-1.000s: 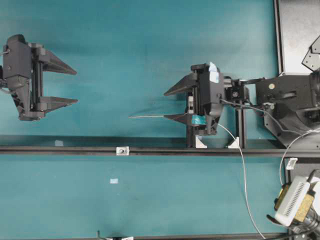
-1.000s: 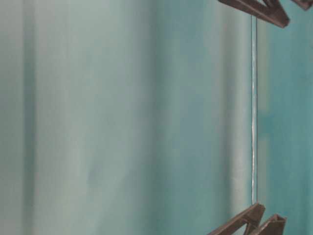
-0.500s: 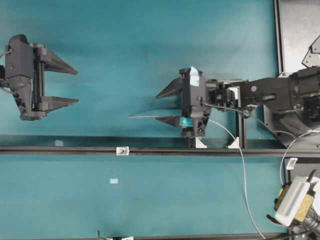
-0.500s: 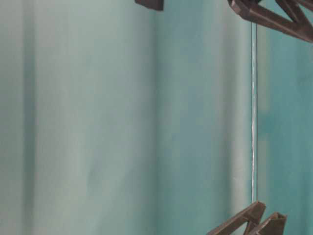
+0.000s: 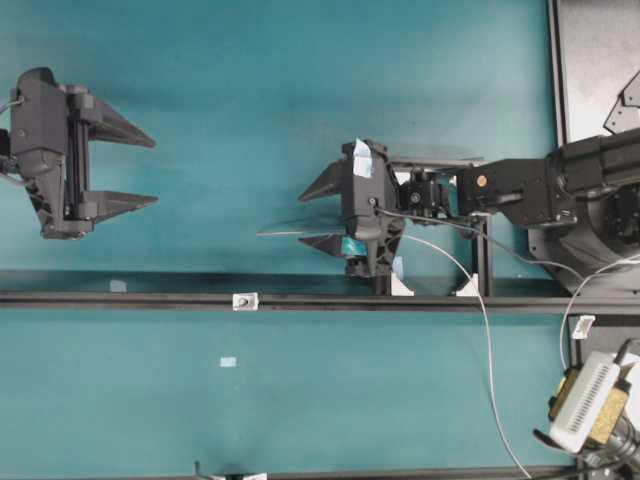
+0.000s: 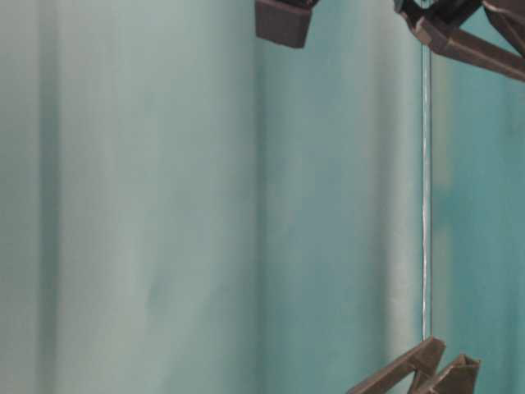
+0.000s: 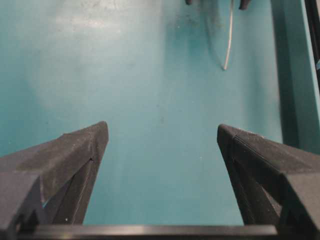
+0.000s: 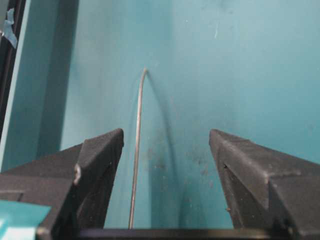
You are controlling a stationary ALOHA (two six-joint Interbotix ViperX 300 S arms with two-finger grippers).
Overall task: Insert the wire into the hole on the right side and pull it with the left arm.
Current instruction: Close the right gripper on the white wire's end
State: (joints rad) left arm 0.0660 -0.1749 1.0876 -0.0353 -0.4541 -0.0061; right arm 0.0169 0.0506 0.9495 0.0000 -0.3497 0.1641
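The wire (image 5: 283,231) lies on the teal table, with its thin straight tip pointing left. My right gripper (image 5: 303,218), marked with teal and white tape, hangs open over the wire. In the right wrist view the wire (image 8: 136,150) runs between the jaws, close beside the left finger (image 8: 97,160) of the right gripper (image 8: 166,137), and nothing is clamped. A small white bracket with a bolt is on the black rail, below and left of the wire tip. The left arm's gripper (image 5: 152,170) stands open at the far left, and the left gripper (image 7: 162,132) is empty; the wire (image 7: 229,40) shows far ahead.
A black rail (image 5: 120,299) crosses the table. A black frame with white clips (image 5: 401,286) stands behind the right gripper. A thicker white cable (image 5: 487,350) runs to a beige ribbed box (image 5: 585,400) at the lower right. A light grey plate (image 5: 595,70) fills the upper right.
My right gripper has moved left along the wire toward its tip, still open. The left gripper and the wire have stayed where they were.
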